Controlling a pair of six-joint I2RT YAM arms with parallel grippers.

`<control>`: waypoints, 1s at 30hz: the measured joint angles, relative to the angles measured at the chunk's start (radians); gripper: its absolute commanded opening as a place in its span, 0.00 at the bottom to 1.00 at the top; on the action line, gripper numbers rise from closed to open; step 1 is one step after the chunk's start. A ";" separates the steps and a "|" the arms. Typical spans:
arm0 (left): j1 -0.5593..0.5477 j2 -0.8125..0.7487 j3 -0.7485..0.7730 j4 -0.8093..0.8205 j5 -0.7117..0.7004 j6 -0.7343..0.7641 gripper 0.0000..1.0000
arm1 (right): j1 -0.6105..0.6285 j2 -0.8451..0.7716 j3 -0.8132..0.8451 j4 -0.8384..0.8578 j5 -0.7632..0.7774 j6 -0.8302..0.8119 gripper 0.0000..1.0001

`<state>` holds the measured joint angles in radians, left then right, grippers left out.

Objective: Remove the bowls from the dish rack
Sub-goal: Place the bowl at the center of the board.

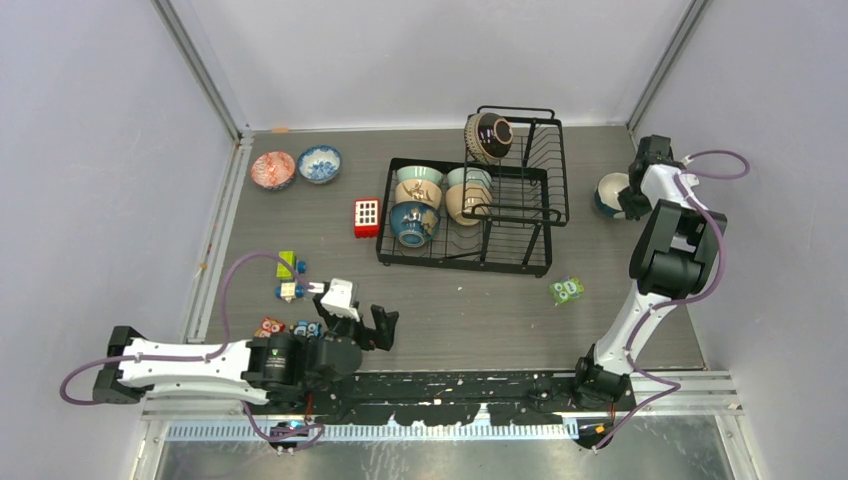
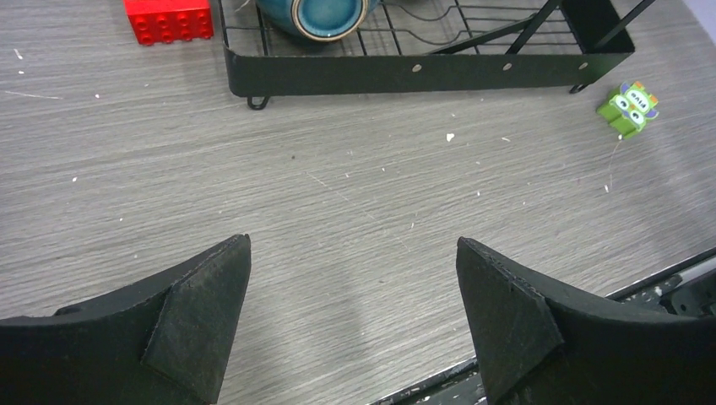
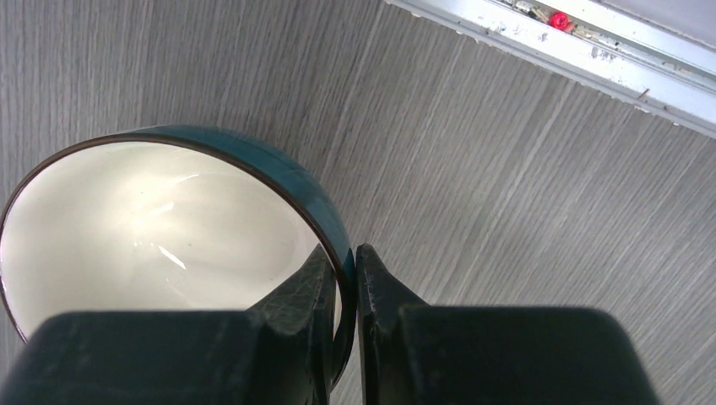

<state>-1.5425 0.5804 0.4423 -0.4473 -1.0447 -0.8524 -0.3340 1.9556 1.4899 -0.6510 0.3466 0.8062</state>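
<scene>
Left gripper [image 1: 362,316]: lowest item in the overhead view, close to the near edge of the table [image 1: 480,320], arm laid low along the front rail. Jaws spread wide, nothing between them. In the left wrist view, only bare grey tabletop between the two black fingertips [image 2: 211,304].

Beside and beyond that gripper: toy blocks [image 1: 290,290], small and loose on the table.

Far left corner: red patterned bowl [image 1: 272,170] and blue-and-white bowl [image 1: 320,163], upright on the table, side by side, well outside the rack.

Centre: red block [image 1: 366,217] just beside the left edge of the dish rack [image 1: 460,264].
- Flat tray section, left row, bowls stood on edge: pale green bowl [image 1: 418,174] farthest, tan bowl [image 1: 420,192] next, dark blue bowl [image 1: 412,223] nearest.
- Flat tray section, right row: second pale green bowl [image 1: 470,176] behind cream bowl [image 1: 464,202].
- Basket section: brown bowl [image 1: 488,137] tipped on its side at the far left corner.

Off the rack's near right corner: green block [image 1: 567,290], apart from the rack.

Far right: right gripper [image 1: 628,200] clamped on the rim of the teal bowl [image 3: 160,228], one finger inside against the cream interior, the other on the outer wall. Bowl mouth-up, outside the rack, to the right of the basket section. Contact with the table not determinable.
</scene>
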 measured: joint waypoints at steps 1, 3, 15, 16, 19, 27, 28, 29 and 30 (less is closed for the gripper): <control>0.000 0.010 0.000 0.001 0.002 -0.005 0.92 | 0.000 0.005 0.005 0.000 0.002 -0.004 0.01; 0.000 0.032 0.000 0.008 0.010 -0.008 0.92 | 0.000 0.017 0.011 0.002 0.008 -0.013 0.01; 0.011 0.148 0.000 0.104 0.043 0.035 0.92 | 0.012 0.092 0.089 0.000 0.035 -0.070 0.01; 0.013 0.153 0.000 0.115 0.048 0.043 0.92 | 0.015 0.098 0.100 0.000 0.035 -0.071 0.01; 0.016 0.168 0.000 0.134 0.059 0.050 0.92 | 0.027 0.116 0.123 0.000 0.036 -0.073 0.01; 0.023 0.190 0.000 0.145 0.086 0.050 0.92 | 0.059 0.148 0.137 0.000 0.036 -0.076 0.01; 0.025 0.190 0.000 0.145 0.088 0.050 0.92 | 0.060 0.148 0.137 0.000 0.036 -0.076 0.01; 0.026 0.191 0.000 0.147 0.091 0.050 0.92 | 0.060 0.148 0.137 0.000 0.036 -0.076 0.01; 0.026 0.192 0.000 0.150 0.094 0.050 0.92 | 0.060 0.148 0.138 -0.001 0.036 -0.077 0.01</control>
<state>-1.5162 0.7719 0.4419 -0.2977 -0.9508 -0.8024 -0.2741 2.1036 1.6279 -0.6518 0.3828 0.7296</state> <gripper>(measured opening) 0.923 0.168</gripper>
